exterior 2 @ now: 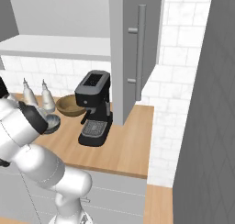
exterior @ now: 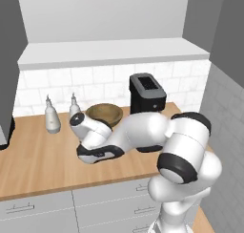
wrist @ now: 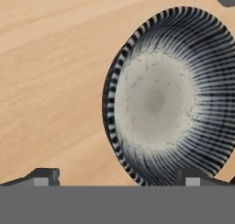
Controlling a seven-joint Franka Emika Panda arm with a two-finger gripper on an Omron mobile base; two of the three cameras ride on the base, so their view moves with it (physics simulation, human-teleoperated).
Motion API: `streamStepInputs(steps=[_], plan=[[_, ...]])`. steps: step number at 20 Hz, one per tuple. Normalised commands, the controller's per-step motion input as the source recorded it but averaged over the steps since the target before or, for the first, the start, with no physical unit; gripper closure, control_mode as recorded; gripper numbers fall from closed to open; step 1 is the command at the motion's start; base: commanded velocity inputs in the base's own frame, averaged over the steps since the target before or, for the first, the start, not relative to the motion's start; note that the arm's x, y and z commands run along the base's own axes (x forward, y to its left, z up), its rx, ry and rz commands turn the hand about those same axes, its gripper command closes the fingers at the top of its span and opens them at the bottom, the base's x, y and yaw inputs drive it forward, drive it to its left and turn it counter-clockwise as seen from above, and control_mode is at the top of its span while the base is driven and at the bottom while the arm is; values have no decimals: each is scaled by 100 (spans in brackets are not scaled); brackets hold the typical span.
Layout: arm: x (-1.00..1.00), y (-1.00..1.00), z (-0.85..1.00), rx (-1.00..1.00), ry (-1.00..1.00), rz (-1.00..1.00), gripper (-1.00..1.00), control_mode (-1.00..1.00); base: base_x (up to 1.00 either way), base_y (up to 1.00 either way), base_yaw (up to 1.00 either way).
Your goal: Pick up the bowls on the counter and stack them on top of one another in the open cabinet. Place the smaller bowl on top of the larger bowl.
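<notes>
The smaller bowl (wrist: 158,101), dark blue-grey with a striped wall and a pale speckled inside, stands on the counter (wrist: 55,81) right below my hand. My gripper (wrist: 120,178) is open above it. Its fingertips (wrist: 46,176) are set wide apart, and the bowl's near-left rim lies between them, untouched. From the right base view a part of this bowl (exterior 2: 52,122) peeks out behind my arm. The larger bowl (exterior: 104,113), brown wood, stands further back near the wall, also seen in the right base view (exterior 2: 69,105). Above the counter is the open cabinet (exterior: 114,50), its shelf bare.
Two white bottles (exterior: 51,116) (exterior: 75,108) stand left of the wooden bowl. A black coffee machine (exterior: 147,92) is on its right. The open cabinet's dark grey door hangs right of the recess. Pale drawers (exterior: 43,208) run under the counter.
</notes>
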Motion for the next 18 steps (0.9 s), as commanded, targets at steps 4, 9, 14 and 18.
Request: streamStepInputs(steps=[4,9,14,18], plan=[[17,0,-13,0,0,0,-100,-100,0,0,0],[13,0,-12,0,0,0,100,-100,0,0,0],[17,0,-23,0,0,0,100,-100,0,0,0],[7,0,-6,0,0,0,100,-100,0,0,0]])
